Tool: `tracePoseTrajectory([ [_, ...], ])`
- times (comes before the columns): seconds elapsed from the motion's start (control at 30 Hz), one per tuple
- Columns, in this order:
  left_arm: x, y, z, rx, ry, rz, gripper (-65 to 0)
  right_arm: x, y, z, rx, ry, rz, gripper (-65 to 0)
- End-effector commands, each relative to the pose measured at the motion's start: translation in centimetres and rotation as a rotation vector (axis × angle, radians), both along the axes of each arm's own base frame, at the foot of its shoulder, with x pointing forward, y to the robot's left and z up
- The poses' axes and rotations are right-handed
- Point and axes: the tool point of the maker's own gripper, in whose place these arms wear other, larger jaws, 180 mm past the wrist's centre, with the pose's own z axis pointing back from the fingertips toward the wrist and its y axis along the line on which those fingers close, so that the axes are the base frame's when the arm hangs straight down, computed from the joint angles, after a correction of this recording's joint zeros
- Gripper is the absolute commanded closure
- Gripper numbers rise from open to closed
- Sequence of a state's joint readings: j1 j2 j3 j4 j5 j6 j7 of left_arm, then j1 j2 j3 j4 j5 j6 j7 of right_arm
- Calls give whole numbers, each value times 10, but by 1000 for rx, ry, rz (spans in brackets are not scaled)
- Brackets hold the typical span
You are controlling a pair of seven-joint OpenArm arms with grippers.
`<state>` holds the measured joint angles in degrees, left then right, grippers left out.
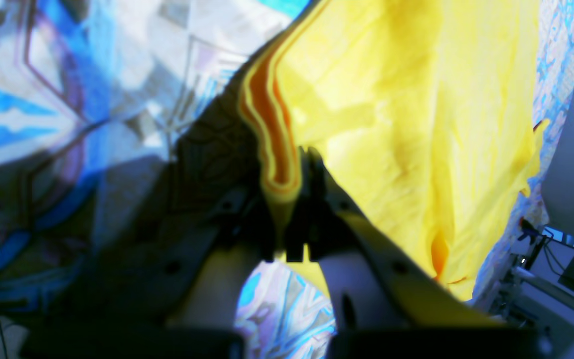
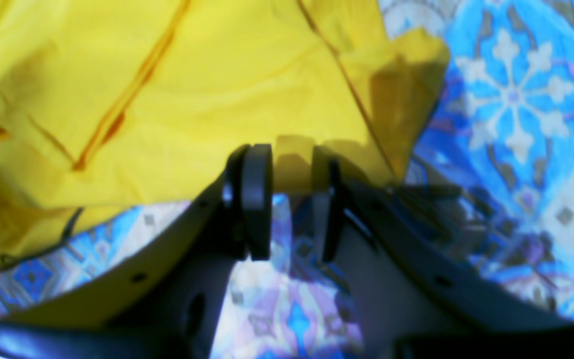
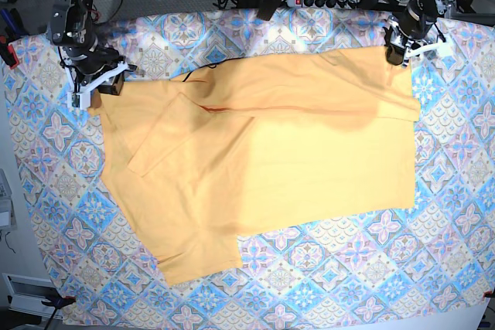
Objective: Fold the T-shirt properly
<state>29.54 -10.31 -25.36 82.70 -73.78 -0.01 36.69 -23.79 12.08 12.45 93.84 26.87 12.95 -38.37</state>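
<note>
The T-shirt (image 3: 263, 160) lies spread on the patterned tablecloth (image 3: 464, 214). At its left far corner the right gripper (image 3: 97, 92) is at the edge with part-open fingers; at its right far corner the left gripper (image 3: 398, 50) clamps bunched hem, apparently ready to carry a fold

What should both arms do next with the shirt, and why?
Probably lift and draw the far edge toward the near side. The left gripper is pinched on the shirt at its corner, the right gripper brackets the other corner, and the cloth lies mostly flat on the tablecloth.
</note>
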Motion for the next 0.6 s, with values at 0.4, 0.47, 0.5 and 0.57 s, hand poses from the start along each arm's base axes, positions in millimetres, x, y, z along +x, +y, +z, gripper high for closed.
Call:
tracePoseTrajectory([
  [0.4,8,30,16,49,-41,45,0,-7,-25,23,53,-73,-100,-162],
  [0.47,10,35,18,64,-41,33,0,-15,-34,16,123,-57,-173,-172],
  [0.5,10,35,19,65,-41,32,0,-21,-39,10,163,-38,-212,-174],
  [0.57,10,35,18,65,-39,32,0,-24,-44,2,254,-19,-282,-173],
])
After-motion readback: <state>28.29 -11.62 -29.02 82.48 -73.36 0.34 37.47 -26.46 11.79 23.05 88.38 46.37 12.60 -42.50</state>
